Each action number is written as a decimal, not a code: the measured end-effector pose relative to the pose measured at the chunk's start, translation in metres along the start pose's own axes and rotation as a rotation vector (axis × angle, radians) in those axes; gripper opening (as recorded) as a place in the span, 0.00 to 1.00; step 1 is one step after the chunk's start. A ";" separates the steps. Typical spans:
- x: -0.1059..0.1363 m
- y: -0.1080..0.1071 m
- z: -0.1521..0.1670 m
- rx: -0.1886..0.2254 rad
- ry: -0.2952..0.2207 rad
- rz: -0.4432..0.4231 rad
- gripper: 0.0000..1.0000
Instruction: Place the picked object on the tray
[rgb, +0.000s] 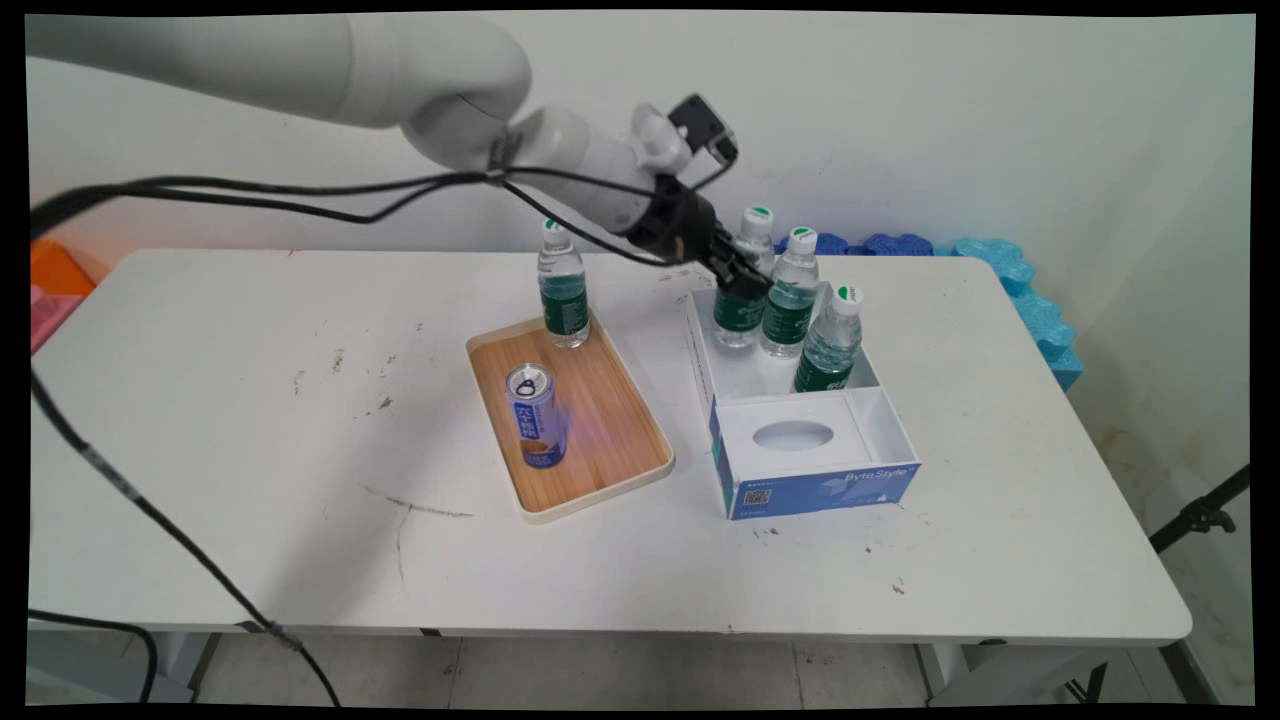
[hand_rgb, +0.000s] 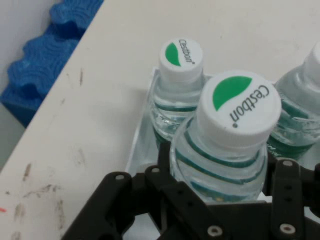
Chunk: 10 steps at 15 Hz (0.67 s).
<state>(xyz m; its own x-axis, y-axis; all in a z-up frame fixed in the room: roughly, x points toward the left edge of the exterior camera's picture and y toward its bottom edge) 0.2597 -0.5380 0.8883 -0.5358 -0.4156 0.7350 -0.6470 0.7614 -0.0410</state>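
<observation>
Main view: arm enters from upper left; gripper (rgb: 745, 283) reaches down to the far end of the box (rgb: 800, 470), at the far-left bottle (rgb: 738, 285) of a group of three. Hand view: gripper (hand_rgb: 220, 170) has one finger on each side of that bottle (hand_rgb: 227, 145), just under its white cap; fingers (hand_rgb: 285, 192) appear to touch the ribbed shoulder, i.e. jaws narrowed round the bottle. Bottle upright, base still inside the box.

Bottle 2 (rgb: 790, 292) stands just beside it to the right, touching or nearly so. Bottle 3 (rgb: 830, 340) stands nearer the camera, at the box's right wall, tilted slightly. All three: clear w/ green labels, white caps w/ green mark; in hand view the caps read "Cestbon". Box: white inside, blue outside, w/ a white insert w/ oval hole in the near part.

Left of the box, apart from it: wooden tray (rgb: 620, 470) w/ pale rim. On it, a 4th bottle (rgb: 563, 285) upright at the far edge and a can (rgb: 535, 415) upright near the middle, well apart.

Table (rgb: 250, 480): white, scuffed. Blue foam mats (rgb: 1030, 300) along its far right edge.
</observation>
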 end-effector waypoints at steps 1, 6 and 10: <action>0.001 -0.002 -0.011 -0.004 0.005 -0.002 0.00; -0.015 -0.019 -0.066 -0.014 -0.011 -0.007 0.00; -0.044 -0.033 -0.100 -0.029 -0.041 0.004 0.00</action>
<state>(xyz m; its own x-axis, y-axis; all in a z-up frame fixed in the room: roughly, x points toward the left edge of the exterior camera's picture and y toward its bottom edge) 0.3587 -0.4948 0.9251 -0.5606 -0.4316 0.7067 -0.6288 0.7772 -0.0241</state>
